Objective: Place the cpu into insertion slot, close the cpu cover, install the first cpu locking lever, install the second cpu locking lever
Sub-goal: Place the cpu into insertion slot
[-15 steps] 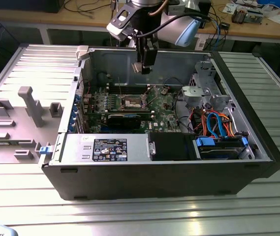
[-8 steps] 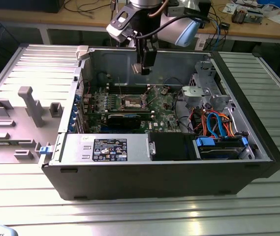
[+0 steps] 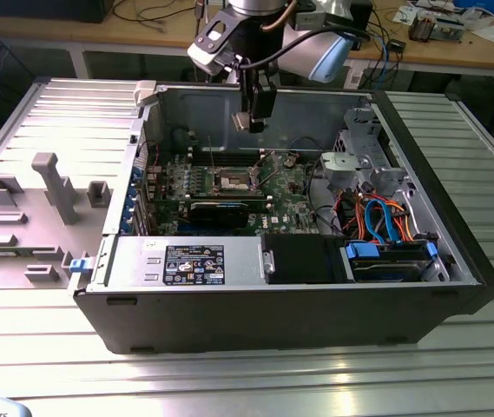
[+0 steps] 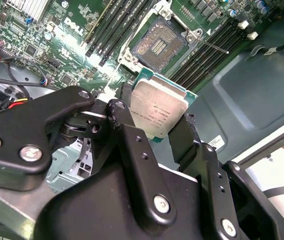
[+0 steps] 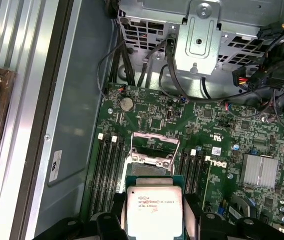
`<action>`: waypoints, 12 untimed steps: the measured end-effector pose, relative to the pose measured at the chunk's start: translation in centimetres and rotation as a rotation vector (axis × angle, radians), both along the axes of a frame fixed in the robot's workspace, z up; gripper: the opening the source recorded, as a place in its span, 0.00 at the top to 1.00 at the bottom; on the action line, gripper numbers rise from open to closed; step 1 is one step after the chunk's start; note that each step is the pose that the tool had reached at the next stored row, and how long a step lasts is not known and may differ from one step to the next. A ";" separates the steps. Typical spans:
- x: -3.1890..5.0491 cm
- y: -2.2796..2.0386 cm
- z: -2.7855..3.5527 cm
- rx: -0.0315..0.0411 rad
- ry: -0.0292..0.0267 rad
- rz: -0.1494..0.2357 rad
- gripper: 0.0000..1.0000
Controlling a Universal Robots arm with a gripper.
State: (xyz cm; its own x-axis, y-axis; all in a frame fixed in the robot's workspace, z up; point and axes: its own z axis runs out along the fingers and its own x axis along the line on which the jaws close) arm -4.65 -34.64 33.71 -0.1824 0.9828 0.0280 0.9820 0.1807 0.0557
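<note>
My gripper (image 3: pixel 252 122) hangs inside the open computer case, above the green motherboard (image 3: pixel 281 195). It is shut on the cpu (image 4: pixel 159 110), a small silver-faced square chip clamped by its edges between the black fingers (image 4: pixel 127 127). The cpu (image 5: pixel 154 210) sits above and just short of the insertion slot (image 4: pixel 159 44), whose dark pin field lies bare. In the exterior view the insertion slot (image 3: pixel 233 181) lies below the gripper. The cpu cover (image 5: pixel 153 145) stands swung open at the slot's right edge. A thin locking lever (image 4: pixel 212 46) sticks out beside the slot.
Memory slots (image 5: pixel 109 170) flank the socket on both sides. A long black card (image 3: pixel 219 211) lies in front of it. A metal drive cage (image 3: pixel 364 161) with orange and blue cables (image 3: pixel 385 217) stands at the exterior view's right. Case walls (image 3: pixel 190 109) enclose the board.
</note>
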 end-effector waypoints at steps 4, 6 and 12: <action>0.00 0.00 -0.15 0.0001 0.0001 -0.001 0.46; 0.00 0.00 -0.18 0.0003 0.0000 -0.001 0.46; 0.00 0.00 -0.43 0.0003 -0.0001 -0.107 0.46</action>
State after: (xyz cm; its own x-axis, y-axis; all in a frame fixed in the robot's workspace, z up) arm -4.65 -34.64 33.28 -0.0764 0.9967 0.0283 0.9956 0.0747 0.0558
